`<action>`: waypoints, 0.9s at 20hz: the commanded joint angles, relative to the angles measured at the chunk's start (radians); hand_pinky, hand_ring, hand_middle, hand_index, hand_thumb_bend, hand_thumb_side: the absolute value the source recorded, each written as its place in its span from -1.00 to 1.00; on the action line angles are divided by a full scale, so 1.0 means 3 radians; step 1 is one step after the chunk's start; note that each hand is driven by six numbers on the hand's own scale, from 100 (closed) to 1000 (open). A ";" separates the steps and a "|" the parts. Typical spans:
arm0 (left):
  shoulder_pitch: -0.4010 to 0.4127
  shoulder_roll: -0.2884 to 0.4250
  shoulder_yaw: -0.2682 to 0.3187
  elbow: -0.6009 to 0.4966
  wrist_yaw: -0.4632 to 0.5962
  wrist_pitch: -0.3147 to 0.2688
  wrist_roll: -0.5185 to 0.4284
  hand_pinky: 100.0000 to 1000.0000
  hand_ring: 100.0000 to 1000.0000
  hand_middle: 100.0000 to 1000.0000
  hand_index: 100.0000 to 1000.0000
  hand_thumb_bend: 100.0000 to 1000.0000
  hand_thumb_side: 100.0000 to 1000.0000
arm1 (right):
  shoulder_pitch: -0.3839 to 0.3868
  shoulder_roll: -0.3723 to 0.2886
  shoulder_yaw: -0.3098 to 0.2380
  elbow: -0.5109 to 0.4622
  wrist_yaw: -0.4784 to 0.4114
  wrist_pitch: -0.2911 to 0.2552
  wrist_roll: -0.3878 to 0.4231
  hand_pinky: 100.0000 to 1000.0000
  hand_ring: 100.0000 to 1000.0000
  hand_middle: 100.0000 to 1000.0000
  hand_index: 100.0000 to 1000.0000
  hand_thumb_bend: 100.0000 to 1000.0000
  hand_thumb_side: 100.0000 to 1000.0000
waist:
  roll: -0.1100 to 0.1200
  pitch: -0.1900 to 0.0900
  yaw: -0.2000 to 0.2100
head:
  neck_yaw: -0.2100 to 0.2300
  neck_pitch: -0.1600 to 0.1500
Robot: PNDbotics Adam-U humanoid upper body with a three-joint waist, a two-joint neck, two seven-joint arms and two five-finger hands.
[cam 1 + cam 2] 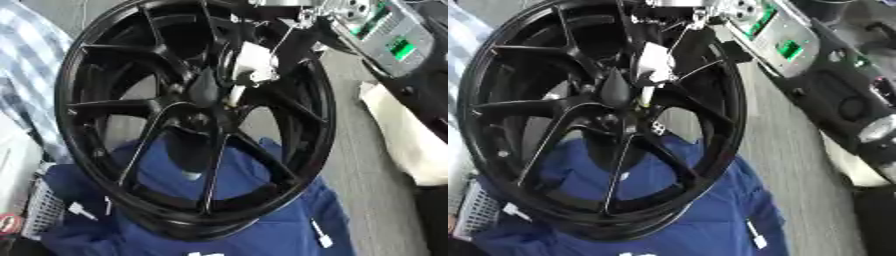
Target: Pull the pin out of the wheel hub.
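A black multi-spoke wheel [131, 107] lies face up on a blue cloth. At its hub [203, 92] a thin pale pin [234, 95] sticks out toward me. My right arm [798, 50], with a green-lit panel on the forearm, comes down from the upper right. My right hand [254, 62] is at the hub, with its white-tipped fingers curled round the pin's outer end. The pin's inner end still meets the hub. My left hand shows in neither view.
The blue cloth [262, 225] under the wheel carries small white tags [322, 239]. A checked cloth [31, 60] lies at the left and a white mesh basket [42, 205] at the lower left. A cream object [411, 135] sits on the grey floor at the right.
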 commanded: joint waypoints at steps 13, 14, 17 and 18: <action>-0.0038 0.0031 0.0009 -0.0036 0.0015 0.0012 0.0001 0.78 0.30 0.25 0.39 -0.85 0.25 | 0.0013 -0.0191 -0.0089 -0.0143 -0.0214 0.0041 0.0031 -0.02 -0.08 -0.15 0.23 -0.39 -1.00 | 0.0045 -0.0072 -0.0034 | 0.0011 0.0019; -0.0040 0.0032 0.0009 -0.0036 0.0014 0.0012 0.0000 0.78 0.30 0.25 0.39 -0.85 0.25 | 0.0014 -0.0193 -0.0091 -0.0150 -0.0229 0.0042 0.0031 -0.02 -0.08 -0.16 0.22 -0.39 -1.00 | 0.0047 -0.0070 -0.0035 | 0.0012 0.0019; -0.0043 0.0032 0.0007 -0.0036 0.0008 0.0015 -0.0004 0.78 0.30 0.25 0.38 -0.85 0.25 | 0.0016 -0.0202 -0.0098 -0.0172 -0.0276 0.0048 0.0027 -0.04 -0.12 -0.17 0.21 -0.42 -1.00 | 0.0052 -0.0066 -0.0034 | 0.0009 0.0019; -0.0042 0.0031 0.0008 -0.0036 0.0007 0.0016 -0.0004 0.78 0.30 0.25 0.38 -0.85 0.25 | 0.0017 -0.0205 -0.0098 -0.0179 -0.0288 0.0049 0.0028 -0.04 -0.12 -0.17 0.21 -0.42 -1.00 | 0.0053 -0.0066 -0.0034 | 0.0009 0.0019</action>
